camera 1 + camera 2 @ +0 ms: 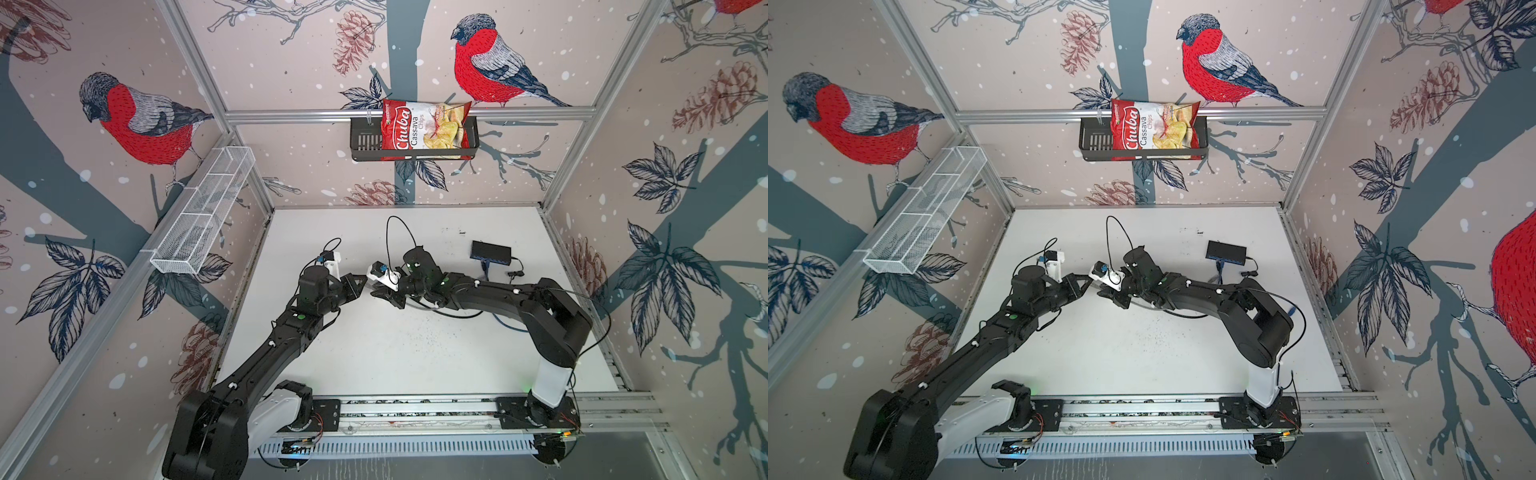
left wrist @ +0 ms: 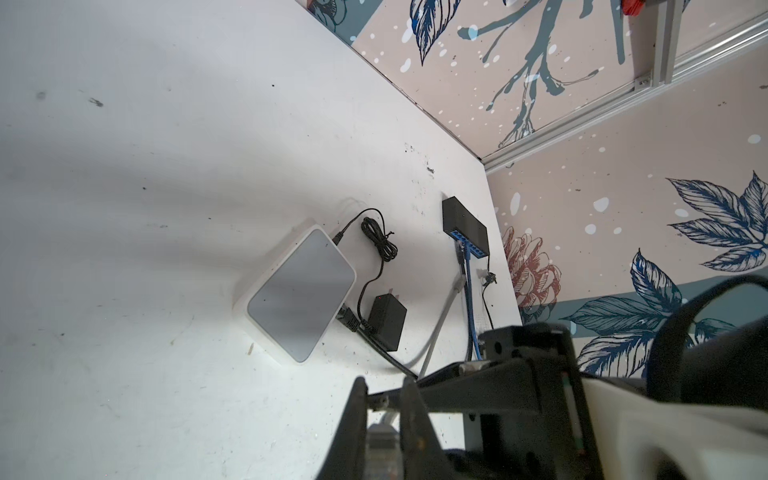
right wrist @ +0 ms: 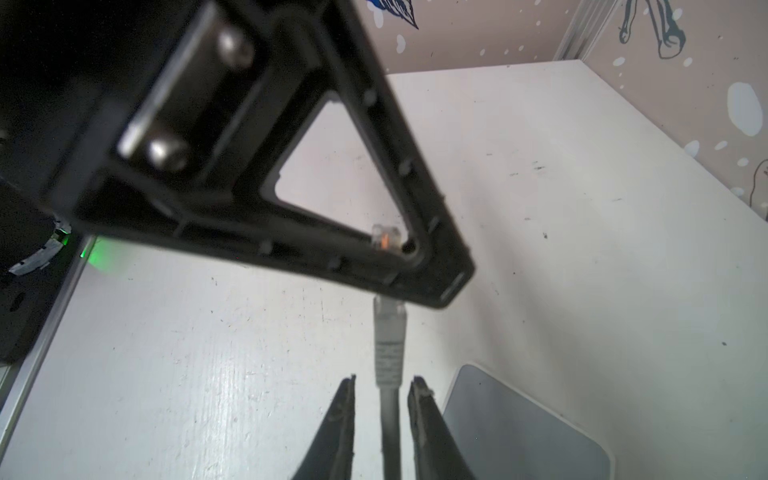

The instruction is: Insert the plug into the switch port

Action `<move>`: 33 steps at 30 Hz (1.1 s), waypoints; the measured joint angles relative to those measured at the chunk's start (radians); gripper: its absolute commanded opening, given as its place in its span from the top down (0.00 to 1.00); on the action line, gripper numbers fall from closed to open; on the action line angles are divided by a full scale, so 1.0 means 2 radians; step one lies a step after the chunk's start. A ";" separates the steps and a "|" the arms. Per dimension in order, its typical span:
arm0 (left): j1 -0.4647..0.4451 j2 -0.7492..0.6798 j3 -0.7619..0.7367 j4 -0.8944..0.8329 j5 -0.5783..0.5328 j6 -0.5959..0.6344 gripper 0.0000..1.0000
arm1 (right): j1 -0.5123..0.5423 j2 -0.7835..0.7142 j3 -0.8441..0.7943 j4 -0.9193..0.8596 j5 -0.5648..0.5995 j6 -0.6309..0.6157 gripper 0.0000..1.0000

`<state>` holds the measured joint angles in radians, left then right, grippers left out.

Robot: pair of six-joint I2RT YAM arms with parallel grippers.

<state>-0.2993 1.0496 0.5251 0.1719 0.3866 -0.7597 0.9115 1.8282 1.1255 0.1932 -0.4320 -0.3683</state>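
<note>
My left gripper (image 2: 384,386) is shut on the plug (image 2: 381,436), the clear-tipped grey end of a grey cable. In the right wrist view one triangular left finger (image 3: 365,266) covers the plug (image 3: 384,241), and its grey boot (image 3: 388,345) hangs out below. My right gripper (image 3: 384,377) is open, with the cable running between its fingertips untouched. In both top views the two grippers (image 1: 363,284) (image 1: 376,291) meet above the table's middle. The switch (image 1: 490,251) (image 2: 463,226), a black box with blue ports, lies at the back right.
A blue cable (image 2: 469,266) is plugged into the switch. A white router (image 2: 299,295) and a black power adapter (image 2: 388,322) with coiled lead lie under the right arm. A chips bag (image 1: 424,126) sits in a wall basket, and a white wire basket (image 1: 203,212) hangs at the left.
</note>
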 measured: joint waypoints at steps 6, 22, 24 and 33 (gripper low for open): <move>-0.003 0.000 0.000 -0.002 -0.013 -0.016 0.95 | 0.030 -0.025 -0.073 0.083 0.094 -0.017 0.64; -0.017 0.000 0.015 -0.017 -0.027 -0.064 0.96 | 0.105 0.036 -0.187 0.460 0.324 -0.134 0.48; -0.022 0.000 0.018 -0.020 -0.027 -0.066 0.97 | 0.103 0.038 -0.185 0.485 0.333 -0.143 0.50; -0.027 0.006 0.019 -0.024 -0.029 -0.088 0.98 | 0.096 0.040 -0.183 0.520 0.331 -0.146 0.56</move>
<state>-0.3523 1.0618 0.5629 0.1242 0.3290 -0.9348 1.1038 1.9083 0.7597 1.2331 0.2306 -0.6605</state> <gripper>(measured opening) 0.139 0.440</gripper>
